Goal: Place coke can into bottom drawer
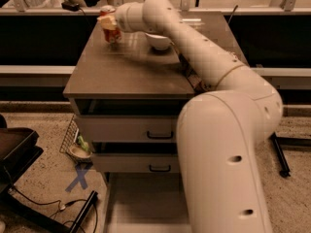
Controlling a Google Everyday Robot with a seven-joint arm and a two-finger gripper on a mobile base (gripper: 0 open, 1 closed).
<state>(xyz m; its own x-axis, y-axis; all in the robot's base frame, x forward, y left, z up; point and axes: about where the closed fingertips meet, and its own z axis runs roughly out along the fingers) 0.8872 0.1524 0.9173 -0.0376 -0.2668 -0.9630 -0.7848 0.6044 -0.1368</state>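
Camera view, near to far. Bottom drawer [141, 203] pulled out at the foot of the cabinet, its plain floor showing beside the robot's bulky arm base [228, 169]. Blue tape X [79, 177] on the speckled floor to the left. Above the open drawer, two shut drawer fronts [126, 130] with small black handles. Brown cabinet top [131, 69] carries a white bowl [158, 41] toward the back, partly behind the arm. Coke can [113, 34] is held upright just above the far left corner of the top, well apart from the drawer. Gripper [109, 22] is at the can, fingers clasped around its middle.
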